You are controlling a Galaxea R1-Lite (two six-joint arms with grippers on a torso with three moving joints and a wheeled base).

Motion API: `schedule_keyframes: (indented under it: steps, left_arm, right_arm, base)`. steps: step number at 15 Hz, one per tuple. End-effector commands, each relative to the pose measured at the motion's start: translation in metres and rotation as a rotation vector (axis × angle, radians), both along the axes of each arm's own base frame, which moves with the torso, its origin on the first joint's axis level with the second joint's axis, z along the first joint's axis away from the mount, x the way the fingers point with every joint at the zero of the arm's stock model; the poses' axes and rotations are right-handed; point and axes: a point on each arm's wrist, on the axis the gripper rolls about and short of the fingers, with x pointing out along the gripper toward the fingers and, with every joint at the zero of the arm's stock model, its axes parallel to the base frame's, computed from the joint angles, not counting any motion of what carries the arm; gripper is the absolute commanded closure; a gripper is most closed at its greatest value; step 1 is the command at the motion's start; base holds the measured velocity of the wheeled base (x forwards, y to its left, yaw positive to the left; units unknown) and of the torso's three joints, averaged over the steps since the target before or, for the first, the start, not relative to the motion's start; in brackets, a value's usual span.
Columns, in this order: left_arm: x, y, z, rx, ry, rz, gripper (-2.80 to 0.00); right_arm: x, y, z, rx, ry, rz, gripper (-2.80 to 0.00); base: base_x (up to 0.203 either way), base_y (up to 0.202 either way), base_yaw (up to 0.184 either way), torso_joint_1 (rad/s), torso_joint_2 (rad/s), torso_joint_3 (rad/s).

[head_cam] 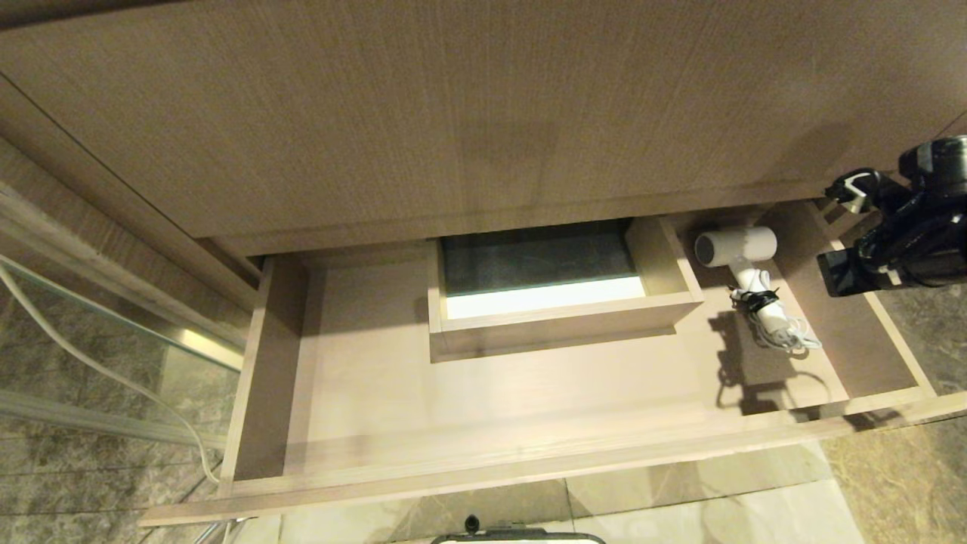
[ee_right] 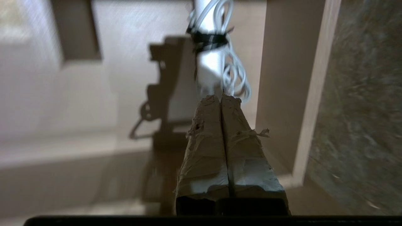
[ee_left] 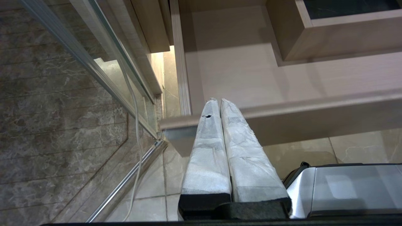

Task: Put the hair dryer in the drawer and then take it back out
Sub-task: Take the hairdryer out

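The drawer [head_cam: 529, 470] stands pulled open below the wooden panel. The white hair dryer [head_cam: 736, 247] lies flat in its right section, between the boxed cut-out [head_cam: 563, 321] and the right side wall, with its grey end toward the cut-out and its bundled cord nearer the front. My right arm [head_cam: 906, 227] hangs over the drawer's right wall. In the right wrist view my right gripper [ee_right: 221, 97] is shut and empty, its tips just short of the hair dryer's handle [ee_right: 209, 64] and black-tied cord [ee_right: 237, 78]. My left gripper [ee_left: 219, 100] is shut and parked in front of the drawer's left front corner [ee_left: 176, 124].
A tall wood panel [head_cam: 453, 113] overhangs the back of the drawer. A glass partition with a metal rail [head_cam: 204, 344] and a loose white cable [head_cam: 98, 363] stand to the left. Marble floor tiles [head_cam: 680, 506] lie below. My own base [ee_left: 345, 188] sits near the drawer front.
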Motion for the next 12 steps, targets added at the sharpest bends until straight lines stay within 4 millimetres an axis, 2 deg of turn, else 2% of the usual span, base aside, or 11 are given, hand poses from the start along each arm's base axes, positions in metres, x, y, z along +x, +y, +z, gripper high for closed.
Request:
schedule_keyframes:
  steps: [1,3,7,10,12]
  left_arm:
    - [0.0,0.0,0.0,-0.001,0.0,0.0,0.0]
    - [0.0,0.0,0.0,-0.001,0.0,0.001,0.0]
    - [0.0,0.0,0.0,-0.001,0.001,0.001,0.0]
    - [0.0,0.0,0.0,-0.001,0.001,0.0,0.0]
    - [0.0,0.0,0.0,-0.001,-0.001,0.001,0.0]
  right_arm:
    - [0.036,-0.008,-0.033,0.025,0.067,-0.027,0.0]
    - [0.054,-0.013,-0.046,0.037,0.081,-0.044,0.0]
    - [0.072,-0.026,-0.073,0.054,0.127,-0.07,0.0]
    - [0.072,-0.039,-0.076,0.086,0.135,-0.051,0.0]
    - [0.068,-0.04,-0.074,0.094,0.143,-0.041,0.0]
  base:
    - [0.0,0.0,0.0,0.0,0.0,0.0]
    - [0.0,0.0,0.0,0.0,0.0,0.0]
    - [0.0,0.0,0.0,0.0,0.0,0.0]
    - [0.0,0.0,0.0,0.0,0.0,0.0]
    - [0.0,0.0,0.0,0.0,0.0,0.0]
